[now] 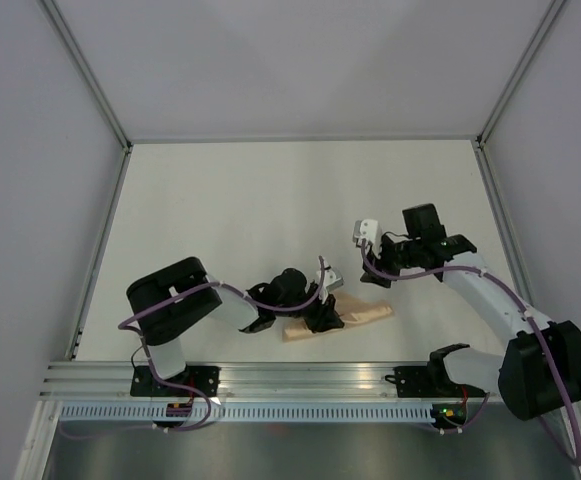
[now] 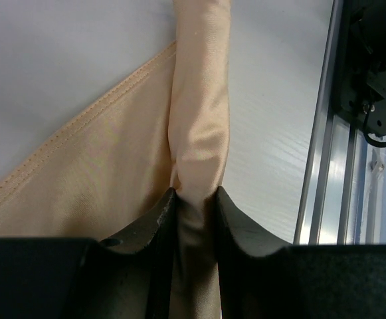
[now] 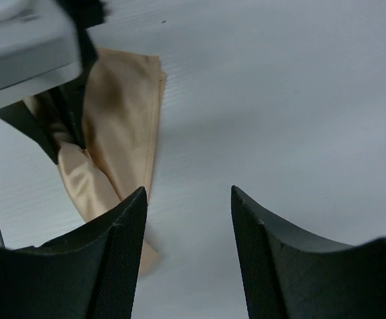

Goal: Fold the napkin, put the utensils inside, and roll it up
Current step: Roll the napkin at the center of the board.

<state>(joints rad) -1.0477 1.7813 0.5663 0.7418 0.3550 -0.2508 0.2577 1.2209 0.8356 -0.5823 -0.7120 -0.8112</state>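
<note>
The napkin (image 1: pixel 365 318) is a light orange-tan cloth, rolled into a narrow bundle near the table's front edge. A flat flap of it spreads to the left in the left wrist view. My left gripper (image 1: pixel 325 318) is shut on the roll (image 2: pixel 199 119), and its jaws (image 2: pixel 196 196) pinch the cloth from both sides. My right gripper (image 1: pixel 378 272) hovers above and to the right of the roll. It is open (image 3: pixel 188 193) with only bare table between its fingers, and the napkin (image 3: pixel 123 119) lies to its left. No utensils are in view.
An aluminium rail (image 1: pixel 300 380) runs along the table's near edge, close beside the roll (image 2: pixel 325 199). White enclosure walls stand at the back and on both sides. The left arm's white wrist camera (image 3: pixel 20 46) fills the right wrist view's upper left corner.
</note>
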